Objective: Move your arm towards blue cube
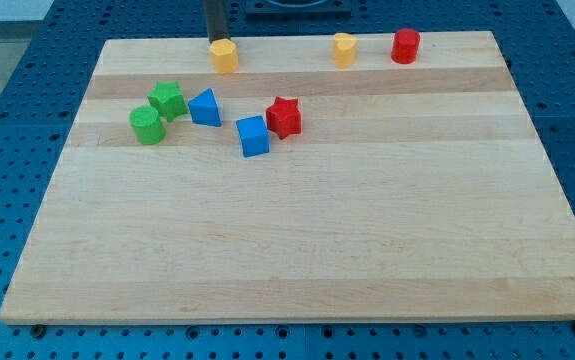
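The blue cube (pixel 253 136) lies left of the board's middle, touching a red star-shaped block (pixel 284 117) on its upper right. My rod comes down at the view's top and my tip (pixel 214 41) rests just behind a yellow block (pixel 224 55) at the board's top edge. The tip is well above and a little left of the blue cube. A blue triangular block (pixel 205 107) lies between the tip and the cube, left of the cube.
A green star-shaped block (pixel 167 99) and a green round block (pixel 146 125) sit left of the blue triangle. A second yellow block (pixel 343 49) and a red cylinder (pixel 405 46) stand along the top edge of the wooden board (pixel 297 250).
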`<state>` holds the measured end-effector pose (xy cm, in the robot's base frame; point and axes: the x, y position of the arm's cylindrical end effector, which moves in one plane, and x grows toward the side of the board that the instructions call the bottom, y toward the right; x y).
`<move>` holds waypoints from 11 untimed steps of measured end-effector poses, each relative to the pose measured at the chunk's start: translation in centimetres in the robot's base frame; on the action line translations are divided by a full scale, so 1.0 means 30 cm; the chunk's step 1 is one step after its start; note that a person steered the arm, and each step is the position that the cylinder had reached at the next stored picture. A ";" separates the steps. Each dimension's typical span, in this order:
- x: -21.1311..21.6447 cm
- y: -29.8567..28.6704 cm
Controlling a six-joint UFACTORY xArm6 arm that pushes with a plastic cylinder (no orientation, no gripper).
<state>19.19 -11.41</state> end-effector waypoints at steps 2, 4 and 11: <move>0.043 0.370; 0.250 0.305; 0.686 0.274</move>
